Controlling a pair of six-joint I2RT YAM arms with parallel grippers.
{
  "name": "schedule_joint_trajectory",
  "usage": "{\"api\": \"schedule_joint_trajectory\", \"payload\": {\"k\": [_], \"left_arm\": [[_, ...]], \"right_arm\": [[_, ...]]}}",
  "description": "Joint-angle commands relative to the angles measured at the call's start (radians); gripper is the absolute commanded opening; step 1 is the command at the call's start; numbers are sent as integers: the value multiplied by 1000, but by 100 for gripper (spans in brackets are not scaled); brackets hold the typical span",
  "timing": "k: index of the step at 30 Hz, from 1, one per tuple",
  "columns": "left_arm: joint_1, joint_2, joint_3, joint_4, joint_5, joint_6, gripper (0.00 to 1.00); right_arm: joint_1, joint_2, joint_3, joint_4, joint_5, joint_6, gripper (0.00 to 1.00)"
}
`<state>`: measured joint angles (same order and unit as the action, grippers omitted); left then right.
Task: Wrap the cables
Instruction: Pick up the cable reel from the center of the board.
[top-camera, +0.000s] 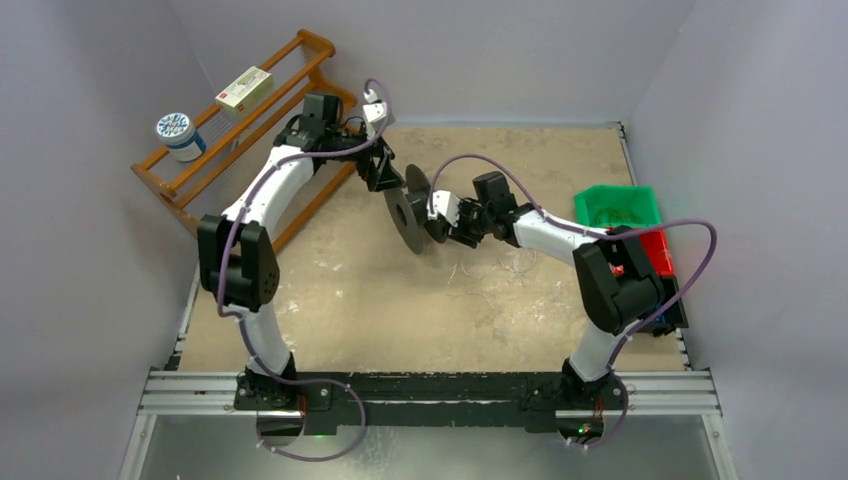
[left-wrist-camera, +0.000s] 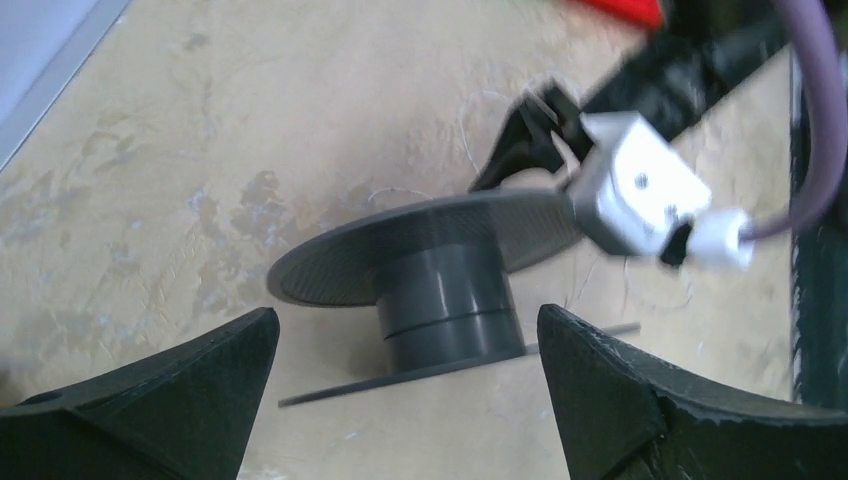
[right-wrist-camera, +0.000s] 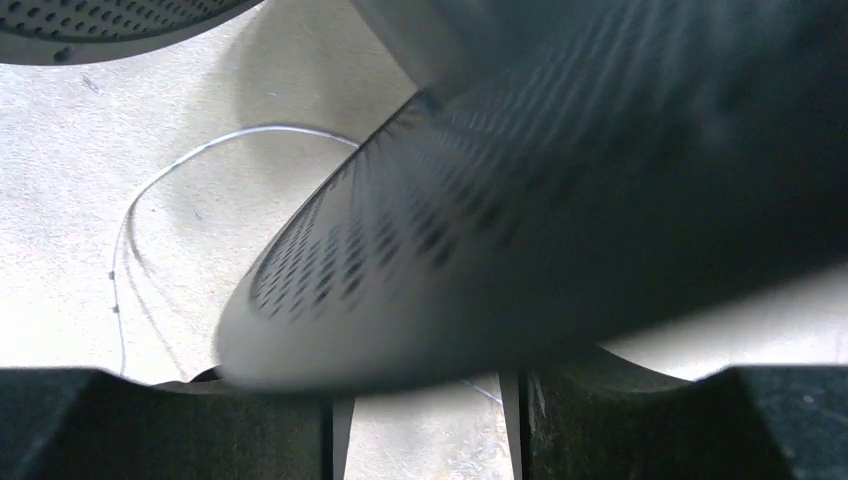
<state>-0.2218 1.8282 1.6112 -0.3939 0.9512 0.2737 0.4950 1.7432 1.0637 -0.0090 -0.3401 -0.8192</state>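
Cables (right-wrist-camera: 270, 128) are lying loose on the table (top-camera: 330, 300) near the spool (top-camera: 410, 212). My right claw (top-camera: 434, 222) is part open beside its flange (right-wrist-camera: 480, 250), and my left claw (top-camera: 383, 177) is hovering open.

White-black arms (top-camera: 270, 190) — purple cords (top-camera: 714, 245)

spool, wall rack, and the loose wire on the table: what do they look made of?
Spool: likely moulded plastic, dark grey and matte; the flanges carry a regular grid of holes.
Rack: wood, orange-brown with a slight sheen, probably varnished.
Wire: thread-thin and pale, lying in loose curves; whether it is bare metal or coated, cannot tell.
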Motion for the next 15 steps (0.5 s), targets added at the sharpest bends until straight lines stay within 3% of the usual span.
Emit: {"api": "schedule_joint_trajectory", "payload": {"k": [1,3,5,9,11,15], "left_arm": [[6,122,251,-745,140,831,99],[1,201,386,-984,118,1092,99],[-1,260,465,-1040,86,1120,99],[-3,253,395,-1031,47,1200,99],[-2,253,389,-978,58,1107,99],[-3,193,272,-697,49,784,98]], "right_arm": [[-60,-15,67,-11,-76,65,53],[-90,-25,73,-25,-111,81,53],[-114,-34,73,-40,-135,91,53],[-128,-58,58,-54,-144,97,53],[-128,-62,63,-56,-136,111,53],[-128,-48,118,-73,-104,149,53]]}}
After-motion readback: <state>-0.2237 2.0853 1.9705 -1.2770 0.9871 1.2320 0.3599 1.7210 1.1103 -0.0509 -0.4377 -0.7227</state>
